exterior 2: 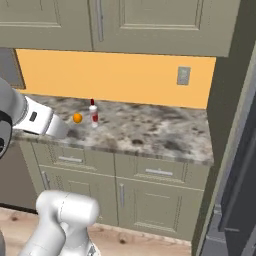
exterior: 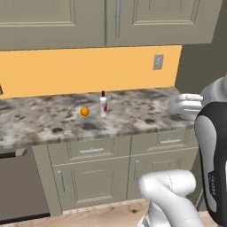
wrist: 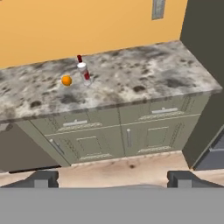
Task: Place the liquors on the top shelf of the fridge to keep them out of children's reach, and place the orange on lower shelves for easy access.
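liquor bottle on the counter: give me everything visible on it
The liquor bottle stands upright on the speckled grey stone counter, near the orange wall. It looks like pale, glassy material with a narrow neck, a dark red cap and red on the label. The orange sits a little to the left of it, not touching. Nothing grips it.

The left base view looks forward and down from behind the arm, facing the speckled desk (exterior: pixel 133 111) and orange wall from a moderate distance. The right base view faces the same desk (exterior 2: pixel 150 130) from the other side, with the grey fridge (exterior 2: pixel 240 165) at its right edge. The hand view looks from closer in, slightly rolled, over the desk (wrist: pixel 144 78) and floor. All three share the bottle (exterior: pixel 103 104) and orange (exterior: pixel 84 111).
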